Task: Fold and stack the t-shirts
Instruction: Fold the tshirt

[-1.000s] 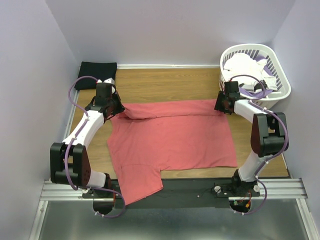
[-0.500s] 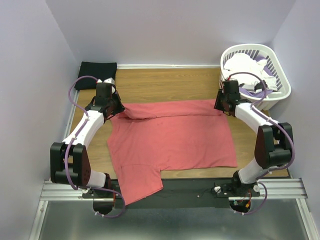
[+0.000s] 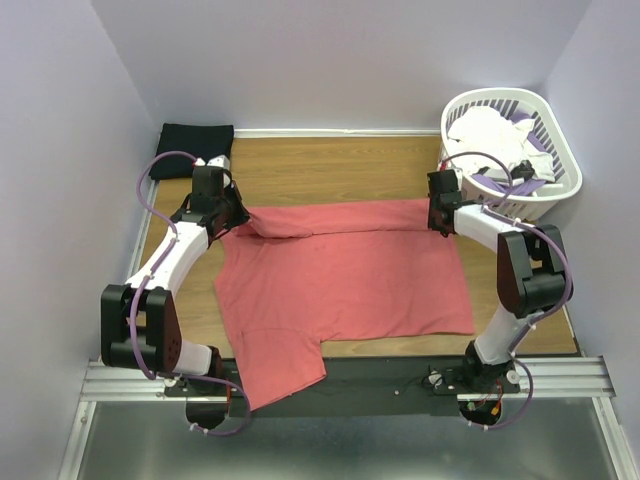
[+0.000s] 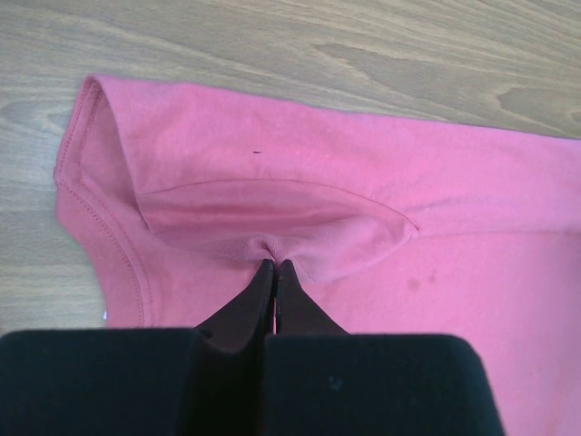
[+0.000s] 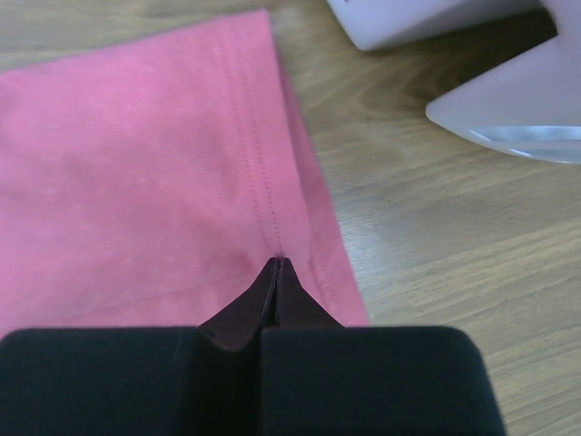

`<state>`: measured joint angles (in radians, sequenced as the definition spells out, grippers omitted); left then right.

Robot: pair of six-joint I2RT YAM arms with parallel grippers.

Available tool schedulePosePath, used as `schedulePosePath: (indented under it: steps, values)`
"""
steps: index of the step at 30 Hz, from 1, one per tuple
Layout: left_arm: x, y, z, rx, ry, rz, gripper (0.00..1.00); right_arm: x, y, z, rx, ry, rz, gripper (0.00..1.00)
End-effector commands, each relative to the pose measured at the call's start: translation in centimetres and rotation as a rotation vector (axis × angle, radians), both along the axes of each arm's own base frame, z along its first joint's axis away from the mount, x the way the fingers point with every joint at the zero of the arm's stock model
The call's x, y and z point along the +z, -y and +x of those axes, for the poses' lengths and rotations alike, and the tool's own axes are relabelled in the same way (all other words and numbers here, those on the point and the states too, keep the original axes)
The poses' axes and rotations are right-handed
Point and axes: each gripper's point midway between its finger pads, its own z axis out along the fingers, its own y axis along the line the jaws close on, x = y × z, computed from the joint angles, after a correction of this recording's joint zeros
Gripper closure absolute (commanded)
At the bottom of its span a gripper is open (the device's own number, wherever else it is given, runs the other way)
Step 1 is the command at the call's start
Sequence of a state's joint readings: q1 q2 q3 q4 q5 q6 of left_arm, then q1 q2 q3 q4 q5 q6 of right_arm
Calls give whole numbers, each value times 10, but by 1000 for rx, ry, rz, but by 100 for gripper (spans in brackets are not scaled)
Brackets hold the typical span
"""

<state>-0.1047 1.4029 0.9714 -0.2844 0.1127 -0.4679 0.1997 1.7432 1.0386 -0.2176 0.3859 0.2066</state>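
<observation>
My left hand [image 4: 274, 263] is pinched shut on a pucker of the coral-red cloth t-shirt [image 3: 340, 270] at its far left edge. My right hand [image 5: 276, 262] is closed on the stitched hem at the far right corner. The shirt lies spread on the wooden table [image 3: 330, 165] (the black folded cloth shirt [image 3: 192, 137] sits in the far left corner). To fold well, I'd lift both hands evenly, keep the far edge taut between them, and carry it straight toward me.

Coral shirt [image 3: 340, 275] spread; black [image 3: 192, 137] apparently folded.
</observation>
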Motion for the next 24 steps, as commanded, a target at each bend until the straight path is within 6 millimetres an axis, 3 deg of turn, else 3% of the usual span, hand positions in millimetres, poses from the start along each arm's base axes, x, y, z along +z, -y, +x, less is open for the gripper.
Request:
schedulePosePath:
  steps: [1,7,11,13,17,18,19,20,24]
  values:
    - [4,4,3,-34,35,-11,100,-19,17,0,-47,-40,-101,99]
    - [6,7,4,-50,42,-21,100,-36,25,-5,-76,-81,-150,99]
    - [12,5,3,-49,48,-13,100,-30,30,-8,-92,-70,-171,99]
    - [16,6,2,-53,52,-14,100,-17,25,-8,-79,-56,-138,99]
    - [35,9,6,-64,89,-30,100,23,-22,4,77,35,16,99]
    - [41,10,9,-66,105,-34,100,34,-54,6,184,50,81,99]
    - [41,11,11,-69,108,-34,100,45,-72,8,243,77,114,98]
    - [40,10,17,-67,104,-30,100,57,-108,7,355,93,162,96]
    - [28,16,37,-81,72,-40,100,71,-199,-5,637,112,235,92]
